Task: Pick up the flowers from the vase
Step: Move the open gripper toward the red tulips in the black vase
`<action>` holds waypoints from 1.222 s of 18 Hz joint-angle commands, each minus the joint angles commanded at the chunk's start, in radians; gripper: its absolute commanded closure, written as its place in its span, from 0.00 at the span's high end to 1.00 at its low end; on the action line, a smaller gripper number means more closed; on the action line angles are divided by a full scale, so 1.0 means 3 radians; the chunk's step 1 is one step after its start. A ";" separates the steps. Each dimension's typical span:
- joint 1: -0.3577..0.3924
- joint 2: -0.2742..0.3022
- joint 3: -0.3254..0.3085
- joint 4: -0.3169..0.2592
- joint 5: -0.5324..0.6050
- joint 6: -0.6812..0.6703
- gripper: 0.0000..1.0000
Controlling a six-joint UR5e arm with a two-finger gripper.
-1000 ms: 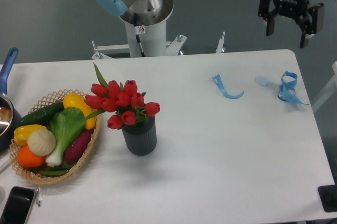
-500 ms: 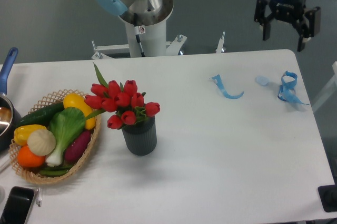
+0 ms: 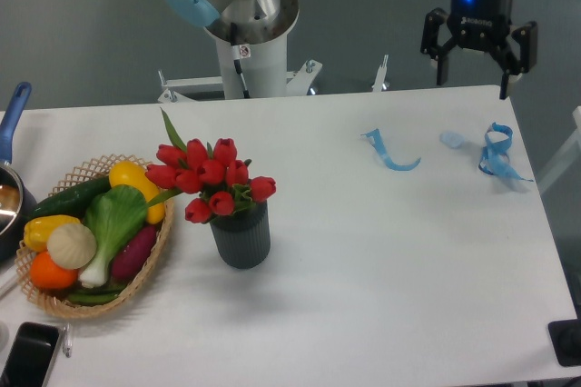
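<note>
While the flowers [image 3: 211, 180] sit untouched in the vase [image 3: 241, 235] on the left half of the desk [image 3: 381, 260], the end effector [image 3: 472, 84] has drifted leftward along the far edge over the last second, from the far right corner toward the middle. Its fingers are spread wide and hold nothing. It hangs well apart from the bunch, above the blue ribbon scraps [image 3: 496, 153]. That shift suggests the approach is only beginning; reaching, lowering and gripping the stems are not yet done.
</note>
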 joint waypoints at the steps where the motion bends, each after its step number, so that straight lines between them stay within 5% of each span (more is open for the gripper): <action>1: -0.0005 0.0005 -0.0026 0.0041 0.0000 -0.0020 1.00; 8: -0.0112 0.0036 -0.0292 0.0547 -0.0026 -0.0674 1.00; 12: -0.0286 -0.0025 -0.0292 0.0552 -0.0026 -0.1124 1.00; 18: -0.0506 -0.0092 -0.0394 0.0552 -0.0066 -0.1146 1.00; 22: -0.0583 -0.0128 -0.0486 0.0573 -0.0623 -0.1140 1.00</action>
